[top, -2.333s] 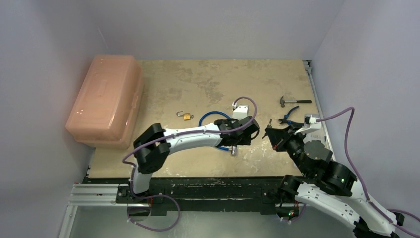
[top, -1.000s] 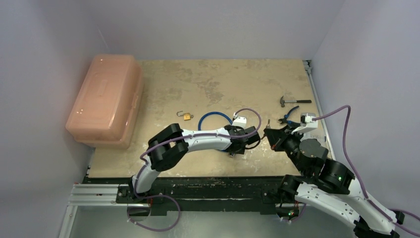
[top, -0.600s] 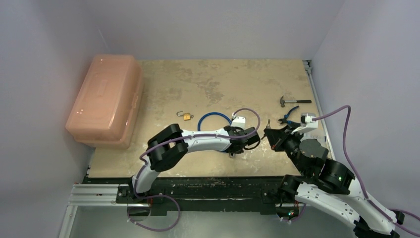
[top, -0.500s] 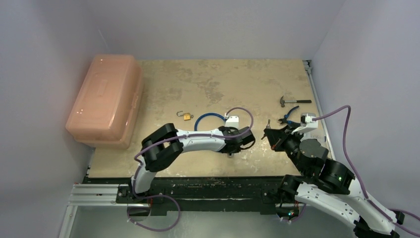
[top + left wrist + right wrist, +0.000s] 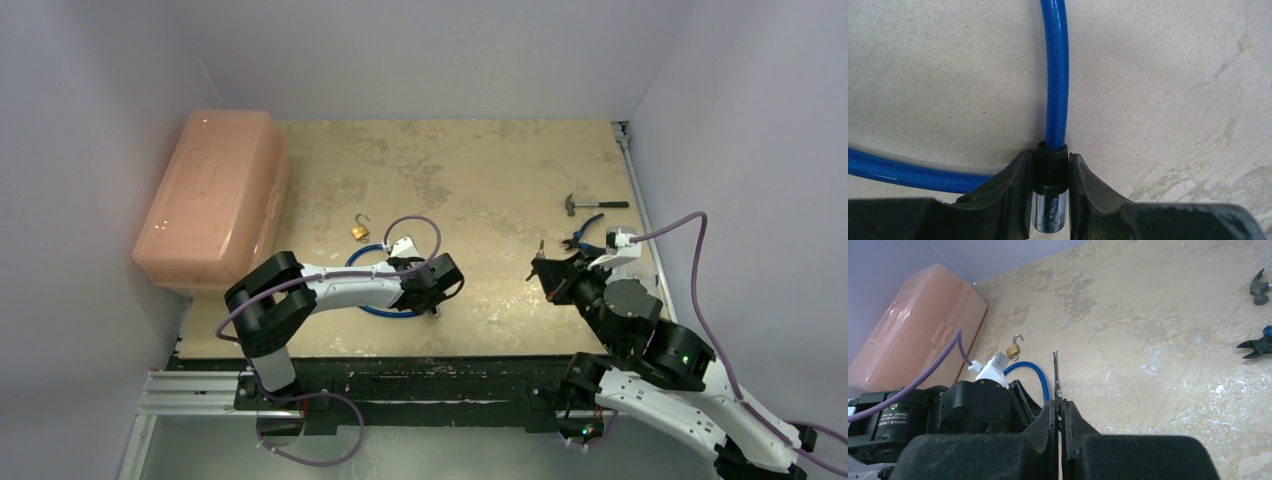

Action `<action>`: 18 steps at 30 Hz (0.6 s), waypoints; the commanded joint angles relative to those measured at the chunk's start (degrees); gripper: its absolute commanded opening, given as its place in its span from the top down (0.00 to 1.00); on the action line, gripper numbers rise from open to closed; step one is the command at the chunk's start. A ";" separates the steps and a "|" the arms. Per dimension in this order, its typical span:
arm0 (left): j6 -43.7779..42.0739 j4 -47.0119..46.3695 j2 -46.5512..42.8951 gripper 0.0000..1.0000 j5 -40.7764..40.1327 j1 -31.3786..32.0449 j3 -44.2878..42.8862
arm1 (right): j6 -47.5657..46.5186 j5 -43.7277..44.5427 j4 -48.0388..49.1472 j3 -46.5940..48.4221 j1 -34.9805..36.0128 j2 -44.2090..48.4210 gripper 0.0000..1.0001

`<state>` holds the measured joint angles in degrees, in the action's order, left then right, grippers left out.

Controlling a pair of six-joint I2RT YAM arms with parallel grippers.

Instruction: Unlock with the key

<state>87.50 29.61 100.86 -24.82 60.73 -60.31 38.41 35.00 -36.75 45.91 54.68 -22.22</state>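
My left gripper (image 5: pixel 434 302) is shut on the black collar and metal end (image 5: pixel 1050 192) of a blue cable lock (image 5: pixel 1056 75), low over the table. The cable's loop (image 5: pixel 385 312) lies partly under the left arm. A small brass padlock (image 5: pixel 358 231) with its shackle open lies just beyond the loop; it also shows in the right wrist view (image 5: pixel 1013 347). My right gripper (image 5: pixel 543 268) is shut on a thin silver key (image 5: pixel 1057 376), held blade-up above the table, well right of the left gripper (image 5: pixel 978 405).
A large orange plastic box (image 5: pixel 212 195) stands along the left edge. A small hammer (image 5: pixel 590 204) and blue-handled pliers (image 5: pixel 583 232) lie at the right, beyond my right gripper. The left arm's purple cord (image 5: pixel 415 225) arcs over the wrist.
My left gripper has moved left across the table, dragging the blue cable lock with it; the padlock has shifted a little left. The right gripper holds still with the key.
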 commanded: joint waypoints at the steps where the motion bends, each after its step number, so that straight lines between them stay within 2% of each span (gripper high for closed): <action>1: 6.49 1.78 -3.46 1.00 -1.41 -1.84 2.61 | 0.52 0.16 2.65 -0.03 -0.01 -1.11 1.00; 4: 6.03 1.00 -4.92 1.00 -2.87 -3.96 2.61 | 0.37 0.11 2.56 -0.03 -0.01 -1.29 1.00; 6: 3.24 -0.39 -5.63 0.91 -2.94 -5.46 2.34 | 0.35 -0.06 2.48 -0.19 -0.01 -1.55 1.00; 7: 0.55 -1.09 -5.93 0.81 -2.70 -6.02 1.90 | 0.41 -0.23 2.48 -0.19 -0.01 -1.78 1.00; 9: -2.60 -1.35 -6.76 0.45 -3.38 -6.23 0.86 | 0.63 -0.95 2.75 -0.18 -0.01 -2.37 1.00; 11: -4.49 -0.46 -7.62 0.26 -3.86 -6.23 0.07 | 0.85 -2.09 3.35 -0.22 -0.01 -3.00 1.00; 12: -5.77 0.05 -8.09 0.22 -3.99 -6.24 -0.05 | 0.99 -2.56 3.73 -0.33 -0.01 -3.31 1.00; 15: -10.84 1.47 -9.89 0.19 -4.21 -6.21 -0.60 | 1.21 -3.62 4.76 -0.57 -0.01 -4.08 1.00; 18: -25.97 -0.71 -11.09 0.20 -4.04 -6.15 -2.68 | 1.22 -4.33 5.13 -0.65 -0.01 -4.70 1.00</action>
<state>79.15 30.39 93.08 -27.14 54.50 -58.63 38.83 32.16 -34.65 45.45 54.68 -25.96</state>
